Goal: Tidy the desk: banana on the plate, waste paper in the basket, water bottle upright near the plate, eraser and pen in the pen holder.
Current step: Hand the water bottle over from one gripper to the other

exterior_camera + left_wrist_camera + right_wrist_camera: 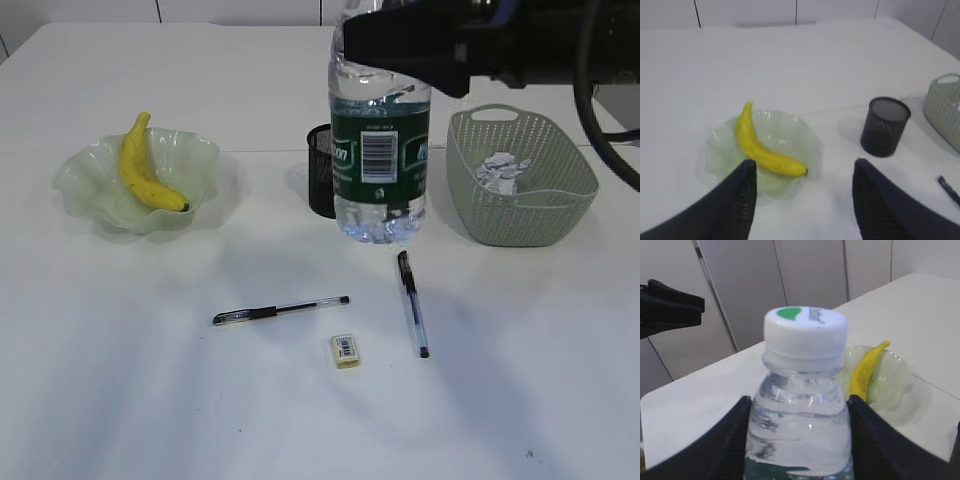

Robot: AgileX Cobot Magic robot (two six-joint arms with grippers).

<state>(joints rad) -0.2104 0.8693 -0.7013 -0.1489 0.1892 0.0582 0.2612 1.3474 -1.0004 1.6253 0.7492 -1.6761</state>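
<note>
The water bottle (380,150), clear with a green label, is upright; my right gripper (798,405) is shut on its shoulder (800,405), just below the white cap. Its base is clear of the table. The banana (143,170) lies in the pale green plate (85,170) at the left, also in the left wrist view (765,147). My left gripper (802,172) is open and empty, above the table just in front of the plate (720,150). Two pens (280,310) (412,303) and an eraser (345,350) lie on the table. The black mesh pen holder (320,170) stands behind the bottle.
A grey-green basket (520,210) at the right holds crumpled waste paper (503,170). The pen holder (884,127) stands right of the plate in the left wrist view. The right arm's black body (470,35) overhangs the top of the exterior view.
</note>
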